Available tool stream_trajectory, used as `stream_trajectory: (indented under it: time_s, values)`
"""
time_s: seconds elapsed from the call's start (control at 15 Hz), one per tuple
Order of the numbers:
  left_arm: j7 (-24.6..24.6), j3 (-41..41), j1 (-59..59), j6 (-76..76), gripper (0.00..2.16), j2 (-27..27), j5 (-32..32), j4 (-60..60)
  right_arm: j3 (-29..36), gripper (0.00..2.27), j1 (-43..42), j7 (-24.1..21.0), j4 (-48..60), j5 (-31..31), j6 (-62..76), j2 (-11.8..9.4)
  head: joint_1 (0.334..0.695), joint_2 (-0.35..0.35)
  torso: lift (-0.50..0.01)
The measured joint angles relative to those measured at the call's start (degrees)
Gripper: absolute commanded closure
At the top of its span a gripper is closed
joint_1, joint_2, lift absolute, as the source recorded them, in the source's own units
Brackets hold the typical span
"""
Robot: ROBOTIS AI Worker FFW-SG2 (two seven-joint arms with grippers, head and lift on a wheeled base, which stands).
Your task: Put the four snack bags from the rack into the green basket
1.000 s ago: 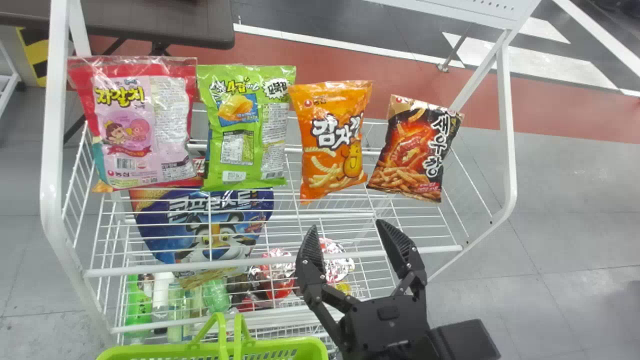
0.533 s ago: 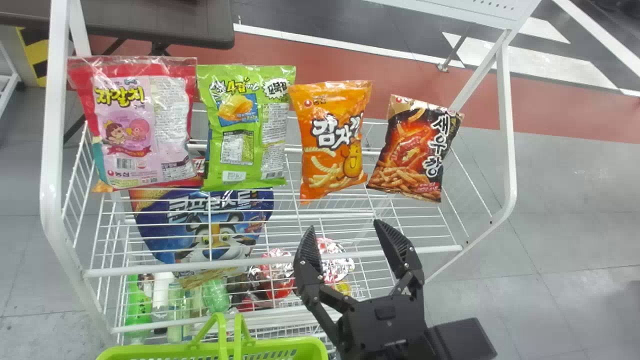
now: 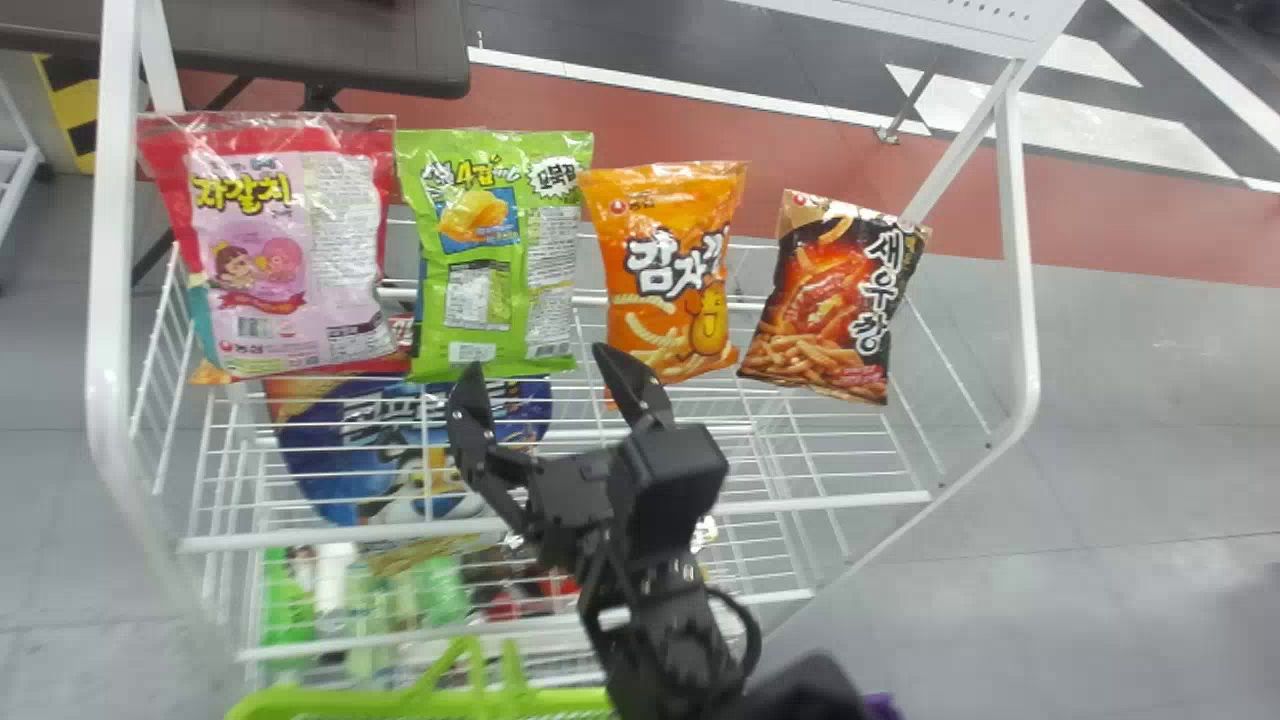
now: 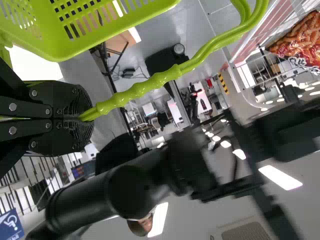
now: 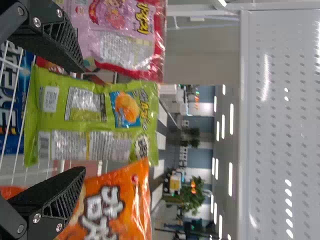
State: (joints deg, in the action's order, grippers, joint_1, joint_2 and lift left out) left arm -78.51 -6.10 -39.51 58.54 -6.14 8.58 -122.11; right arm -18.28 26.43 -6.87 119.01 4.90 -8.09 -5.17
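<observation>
The white rack (image 3: 1022, 300) holds four snack bags side by side: pink-and-red (image 3: 255, 260), green (image 3: 500, 250), orange (image 3: 665, 265) and black-and-red (image 3: 830, 300), with a blue bag (image 3: 325, 470) and bottles (image 3: 288, 610) lower down. The green basket (image 3: 330, 703) sits before it, its handle (image 4: 165, 75) clamped by the left gripper (image 4: 82, 119). The right gripper (image 3: 540, 362), wide open and empty, faces the green bag.

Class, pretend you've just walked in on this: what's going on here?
The robot's left gripper has its jaws closed on the handle of the green basket. Its right gripper is at the rack, jaws open and holding nothing, in front of the green bag. That bag and the pink, orange and black ones all remain to be picked.
</observation>
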Motion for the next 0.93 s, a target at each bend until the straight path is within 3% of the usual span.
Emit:
stream_trajectory:
  time_s: [0.2, 0.67, 0.93]
  values:
    - [0.1, -0.7, 0.4, 0.0, 1.88, -0.3, -0.5, 0.6, -4.1, 0.13, -10.3, 0.0, -7.1, -5.2, -6.4, 0.5, 0.695, -0.117, -0.007]
    - [0.0, -1.3, 1.8, -0.2, 1.88, -1.0, 0.2, 2.5, -7.8, 0.18, -24.4, 2.3, -17.9, -12.3, -10.4, 4.6, 0.695, 0.024, -0.007]
    - [0.0, -1.0, 2.5, -0.1, 1.88, -1.4, 0.6, 3.2, -9.8, 0.19, -29.9, 2.7, -23.9, -12.2, -11.1, 5.2, 0.695, 0.068, -0.007]
